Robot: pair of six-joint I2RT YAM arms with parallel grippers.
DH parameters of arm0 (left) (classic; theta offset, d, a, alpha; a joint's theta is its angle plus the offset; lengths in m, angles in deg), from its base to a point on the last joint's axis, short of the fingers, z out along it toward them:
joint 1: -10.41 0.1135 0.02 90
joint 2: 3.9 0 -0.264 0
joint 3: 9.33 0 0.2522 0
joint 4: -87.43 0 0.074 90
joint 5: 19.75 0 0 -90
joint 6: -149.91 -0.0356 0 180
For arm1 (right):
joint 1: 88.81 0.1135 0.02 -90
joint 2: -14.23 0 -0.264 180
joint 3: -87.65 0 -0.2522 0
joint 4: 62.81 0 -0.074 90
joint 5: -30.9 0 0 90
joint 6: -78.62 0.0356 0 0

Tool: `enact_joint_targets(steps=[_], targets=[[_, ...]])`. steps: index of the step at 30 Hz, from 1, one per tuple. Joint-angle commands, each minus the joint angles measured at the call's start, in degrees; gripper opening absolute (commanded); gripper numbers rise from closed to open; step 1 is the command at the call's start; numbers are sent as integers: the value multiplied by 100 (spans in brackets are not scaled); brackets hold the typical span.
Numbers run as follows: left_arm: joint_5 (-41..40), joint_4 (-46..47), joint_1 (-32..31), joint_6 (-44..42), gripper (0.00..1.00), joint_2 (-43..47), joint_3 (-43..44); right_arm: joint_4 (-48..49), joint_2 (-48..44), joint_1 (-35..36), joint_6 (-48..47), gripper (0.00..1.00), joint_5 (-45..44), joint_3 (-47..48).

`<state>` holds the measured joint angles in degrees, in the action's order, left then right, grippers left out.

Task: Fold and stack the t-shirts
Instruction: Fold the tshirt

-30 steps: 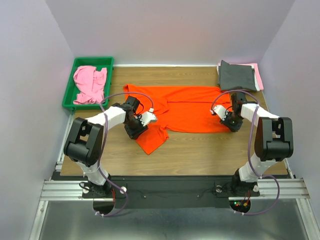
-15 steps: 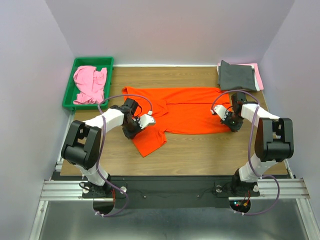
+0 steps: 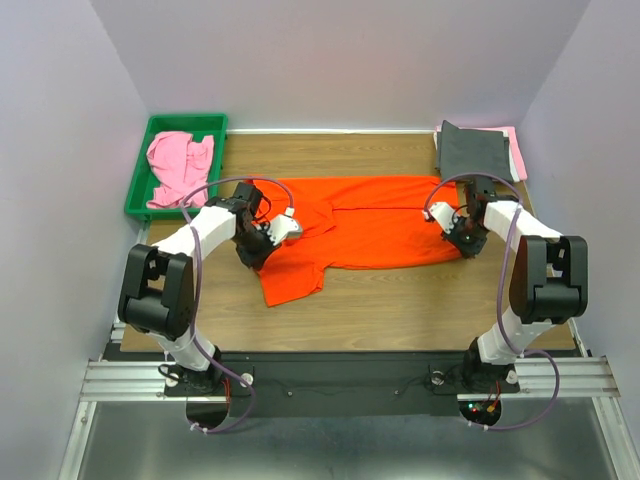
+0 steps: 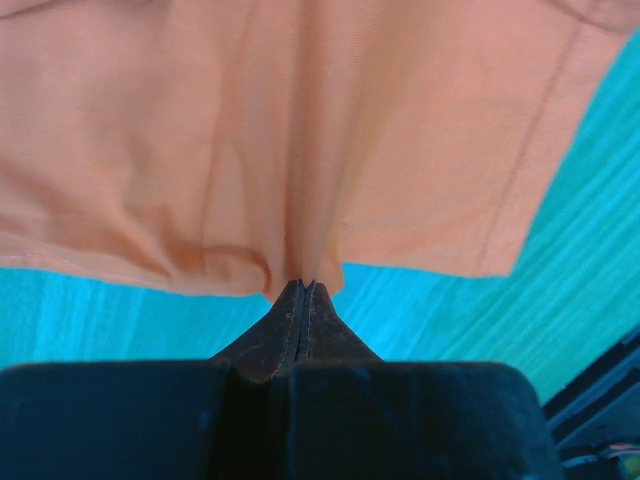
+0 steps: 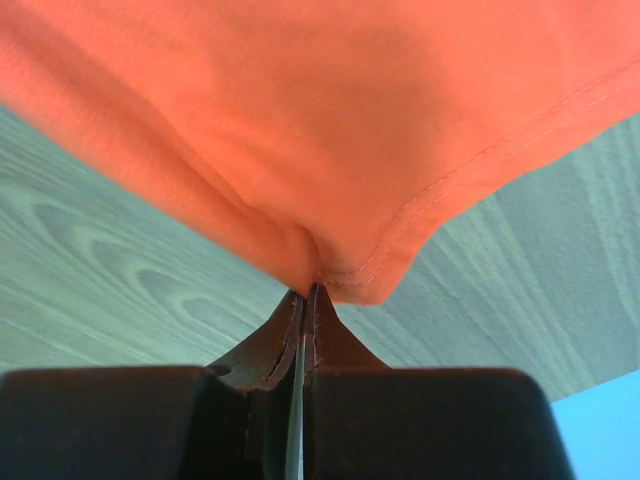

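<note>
**Both pincers clamped on the orange shirt**

Orange t-shirt (image 3: 370,220) lies spread across the middle of the wooden tabletop (image 3: 400,300), long axis running left to right. A loose flap droops toward the near edge at its left end.

Left pincer (image 3: 257,250) sits at the shirt's left end. In the wrist view its tips (image 4: 303,290) are pressed together on a pinched fold of the orange cloth (image 4: 300,130), which fans out above them. No gap between the jaws.

Right pincer (image 3: 463,240) is at the shirt's right end, near corner. Its wrist view shows the tips (image 5: 305,295) closed tight on a stitched hem corner of the fabric (image 5: 350,120), with wood grain visible beneath.

Far left: green tray (image 3: 187,121) holding a crumpled pink t-shirt (image 3: 180,168), apart from the orange one.

Far right corner: dark grey t-shirt (image 3: 472,150), folded flat. A pink strip (image 3: 517,152) shows along its right side, probably another folded shirt underneath, but too little shows to be sure.
</note>
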<state>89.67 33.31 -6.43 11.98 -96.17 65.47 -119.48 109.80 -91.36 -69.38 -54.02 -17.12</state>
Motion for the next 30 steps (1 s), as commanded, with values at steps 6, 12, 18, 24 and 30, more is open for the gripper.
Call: enact_joint_targets(steps=[6,12,18,24,30], targets=[[615,-894,172,-7,0,428,594,-427,-442,-18,140,1,89,111],[554,-1132,164,-77,0,947,181,-560,-952,-9,113,1,37,-311],[625,-1580,172,-287,0,1430,-65,-823,-1347,-9,8,0,-33,-557],[851,-1765,478,-376,0,1441,48,-1061,-1288,-18,-1,1,107,-217],[1055,-1923,814,-341,0,554,1454,-1114,-707,-114,-98,1,116,488]])
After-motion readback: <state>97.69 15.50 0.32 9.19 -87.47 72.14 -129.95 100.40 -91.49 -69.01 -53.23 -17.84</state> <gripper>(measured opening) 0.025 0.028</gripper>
